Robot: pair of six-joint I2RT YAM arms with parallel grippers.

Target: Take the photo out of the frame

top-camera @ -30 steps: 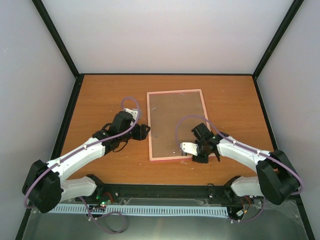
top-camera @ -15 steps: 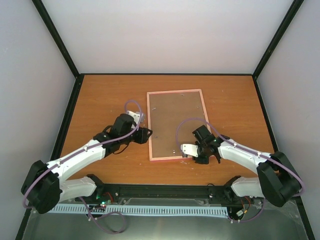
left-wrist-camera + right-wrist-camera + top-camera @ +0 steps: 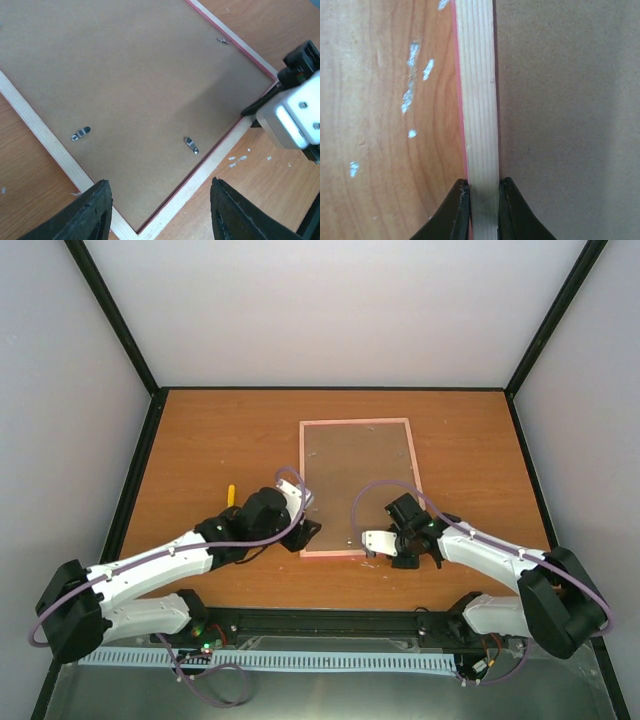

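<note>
Right end effector (image 3: 482, 194) pinches frame (image 3: 357, 486) at six o'clock; left end effector (image 3: 160, 202) (spread wide) should swivel clips (image 3: 191, 145) gently.

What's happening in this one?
The frame lies face down on the table, brown backing and metal clips up. The right hand pinches the frame's near rail. The left hand hovers open over its near left corner. The photo is not visible.
</note>
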